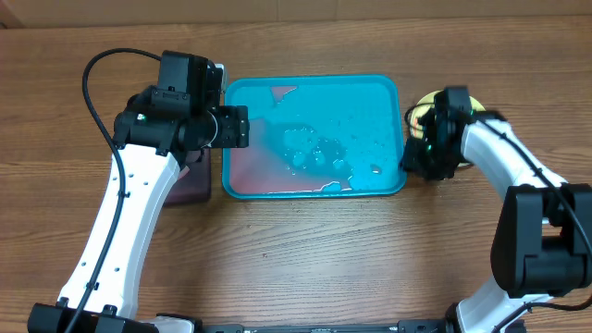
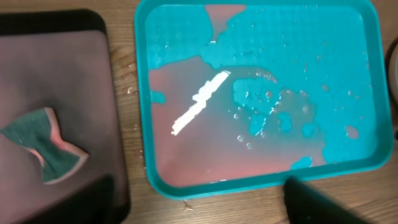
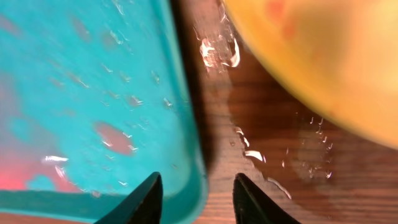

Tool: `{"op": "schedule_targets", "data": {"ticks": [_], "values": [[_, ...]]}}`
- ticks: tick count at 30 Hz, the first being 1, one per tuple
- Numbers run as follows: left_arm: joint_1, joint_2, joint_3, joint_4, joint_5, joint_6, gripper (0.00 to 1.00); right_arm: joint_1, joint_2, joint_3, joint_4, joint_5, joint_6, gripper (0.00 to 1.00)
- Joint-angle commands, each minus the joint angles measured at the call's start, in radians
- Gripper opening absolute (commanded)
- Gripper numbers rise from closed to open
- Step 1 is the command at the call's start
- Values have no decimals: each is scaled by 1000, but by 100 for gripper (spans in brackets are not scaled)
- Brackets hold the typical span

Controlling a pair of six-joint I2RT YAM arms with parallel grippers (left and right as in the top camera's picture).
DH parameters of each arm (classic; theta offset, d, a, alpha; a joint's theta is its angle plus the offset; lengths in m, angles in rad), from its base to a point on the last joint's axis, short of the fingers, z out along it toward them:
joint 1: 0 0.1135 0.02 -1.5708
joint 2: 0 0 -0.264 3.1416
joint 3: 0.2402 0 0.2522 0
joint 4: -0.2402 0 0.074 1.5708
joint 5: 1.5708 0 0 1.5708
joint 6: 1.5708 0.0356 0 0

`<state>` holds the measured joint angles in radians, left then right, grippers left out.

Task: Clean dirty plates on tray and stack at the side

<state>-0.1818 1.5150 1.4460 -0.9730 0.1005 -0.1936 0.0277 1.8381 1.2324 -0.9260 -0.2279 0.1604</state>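
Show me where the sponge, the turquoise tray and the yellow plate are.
sponge (image 2: 53, 155): left wrist view, on its green face.
turquoise tray (image 2: 280, 37): left wrist view, on bare wet floor in the upper part of the picture.
yellow plate (image 3: 323, 56): right wrist view, on its broad yellow surface.

In the overhead view the yellow-green plate (image 1: 422, 104) is largely covered by the right arm (image 1: 499, 148), and whether others lie beneath it cannot be told; in the right wrist view it is blurred and cut off. The black tray (image 1: 196, 183) is mostly hidden under the left arm (image 1: 139, 190).
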Motion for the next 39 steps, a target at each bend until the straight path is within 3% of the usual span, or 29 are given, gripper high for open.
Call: {"op": "schedule_targets", "data": {"ticks": [1,10,18,20,23,31,39], "values": [[-3,6,15,5,-7,-13,100,5,-36,169,-74,3,-6,42],[-2,6,15,5,-7,-13,100,44,-167,386,-263,2,-5,43],[-2,5,15,5,-7,-13,100,65,-433,448,-319,2,41,55],[-2,5,15,5,-7,-13,100,65,-507,448,-329,2,49,67],[-2,5,15,5,-7,-13,100,65,-609,447,-349,2,49,100],[-2,6,15,5,-7,-13,100,65,-773,447,-371,2,49,100],[-2,5,15,5,-7,-13,100,65,-783,447,-398,49,48,100]]}}
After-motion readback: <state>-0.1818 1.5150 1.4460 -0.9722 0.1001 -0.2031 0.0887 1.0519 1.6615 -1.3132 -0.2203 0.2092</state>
